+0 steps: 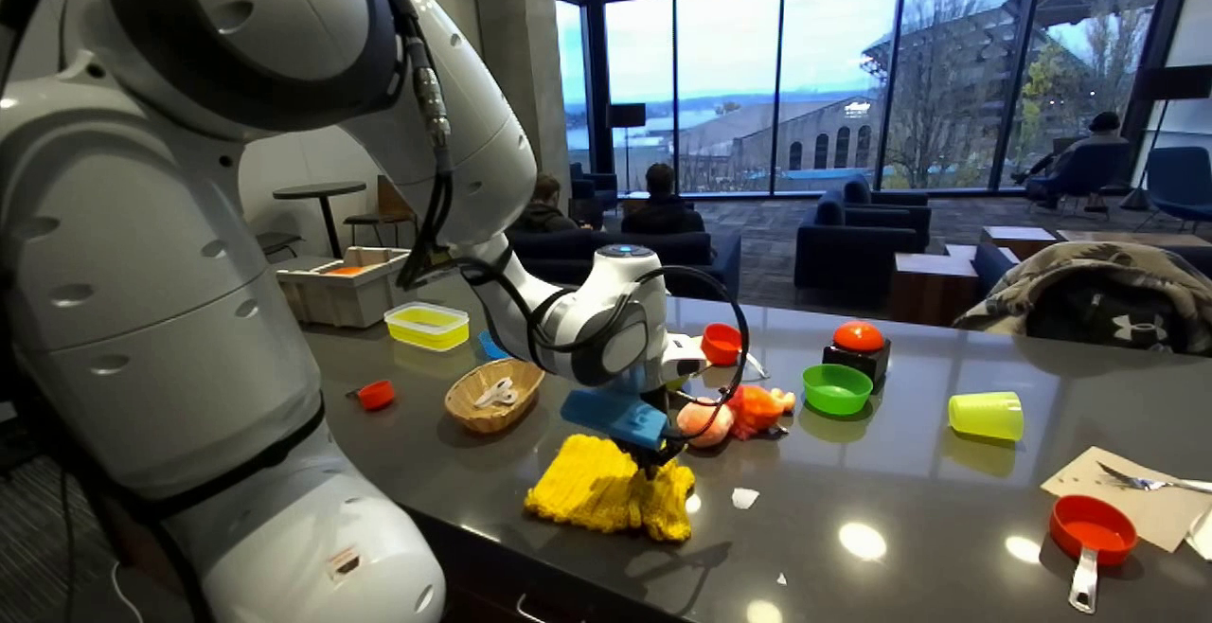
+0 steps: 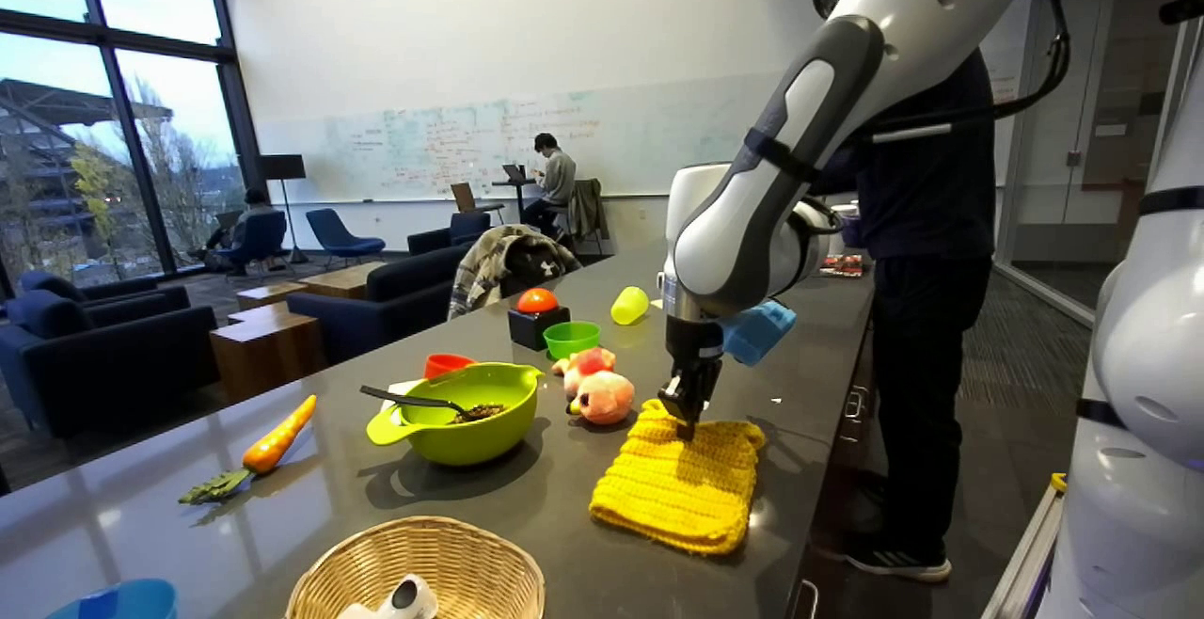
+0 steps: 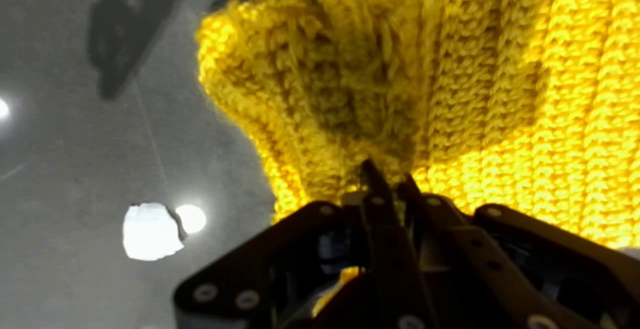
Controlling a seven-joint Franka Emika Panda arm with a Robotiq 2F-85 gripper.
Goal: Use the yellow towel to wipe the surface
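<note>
On the dark table (image 1: 833, 481), the yellow towel (image 1: 582, 486) lies partly bunched, a fold pinched in the gripper (image 3: 388, 171). Around the towel in an exterior view, a woven basket (image 1: 469, 410) sits at ten o'clock, a plush toy (image 1: 739, 412) at two, a white scrap (image 1: 745, 498) at three.

Ribbed yellow towel (image 2: 679, 492), bunched at one end, on glossy grey tabletop (image 1: 814, 476)

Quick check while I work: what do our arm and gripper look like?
The arm is glossy white with rounded segments and dark grey trim. Black cables run along it, and black straps wrap it. A small label marks its lower part, too small to read. The gripper is black, with slim fingers and silvery screws; a blue block sits beside it.
</note>
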